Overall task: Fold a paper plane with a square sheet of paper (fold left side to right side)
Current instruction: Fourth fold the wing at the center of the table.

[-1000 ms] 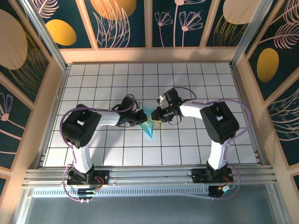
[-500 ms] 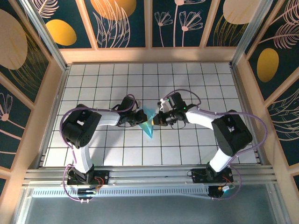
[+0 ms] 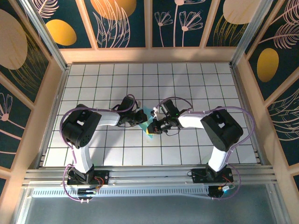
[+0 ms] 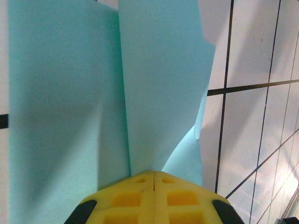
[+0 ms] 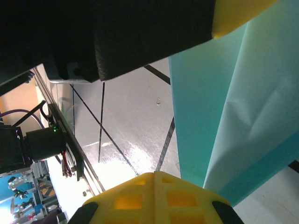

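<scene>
**Right arm moved in on the paper, both sets of jaws closed**

Right gripper (image 5: 154, 175) has swung in leftward and nearer the bases over the last second. Its jaws went from part open to fully closed. Left gripper (image 4: 153, 173) hasn't moved and has been closed throughout.

Paper (image 4: 159, 84) is light blue, already creased into long overlapping panels. It sits mid-table (image 4: 247, 56) between the two grippers, and in the top view the right one covers only its lower part.

- **Left wrist view:** the panels fan out from the closed yellow tips, and the middle panel's narrow end runs right up to them. It reads as the tips pressing on the paper. I can't tell whether a layer is nipped between them.
- **Right wrist view:** the paper edge lies just beside the closed tips, on their right. Nothing is visibly between them.

Handling, my read:
- Thin, very light and floppy.
- Likely to skate on the glossy tile unless pinned.
- Creases are permanent and a hard tug will tear it.
- Grip a free edge or corner of the left flap, not mid-panel.
- Keep the other tip pinning the centre crease while the flap carries over.
</scene>
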{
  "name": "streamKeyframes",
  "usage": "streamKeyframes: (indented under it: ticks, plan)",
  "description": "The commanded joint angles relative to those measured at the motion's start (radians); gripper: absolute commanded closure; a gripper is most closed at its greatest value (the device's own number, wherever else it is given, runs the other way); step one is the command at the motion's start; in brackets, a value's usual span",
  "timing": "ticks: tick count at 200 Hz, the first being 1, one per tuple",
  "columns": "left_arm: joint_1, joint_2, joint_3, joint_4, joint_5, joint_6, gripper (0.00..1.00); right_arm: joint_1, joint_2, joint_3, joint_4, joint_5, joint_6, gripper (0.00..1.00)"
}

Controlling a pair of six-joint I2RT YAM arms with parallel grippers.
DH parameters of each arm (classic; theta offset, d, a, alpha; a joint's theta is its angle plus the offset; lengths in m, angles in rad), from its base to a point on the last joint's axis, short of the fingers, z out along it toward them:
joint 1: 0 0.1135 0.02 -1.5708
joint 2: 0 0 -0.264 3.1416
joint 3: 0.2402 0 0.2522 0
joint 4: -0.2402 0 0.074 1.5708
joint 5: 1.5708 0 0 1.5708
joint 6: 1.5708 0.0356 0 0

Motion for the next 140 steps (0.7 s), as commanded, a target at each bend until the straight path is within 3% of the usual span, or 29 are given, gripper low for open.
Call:
streamKeyframes:
  ticks: [1, 140]
  plan:
    - [0.004, 0.03, -0.037, -0.082, -0.087, 0.018, 1.0, 0.004, 0.023, -0.021, 0.02, -0.013, 0.005, 1.0]
    - [0.004, 0.036, -0.032, -0.082, -0.086, 0.017, 1.0, 0.011, 0.042, -0.06, 0.009, 0.008, -0.005, 1.0]
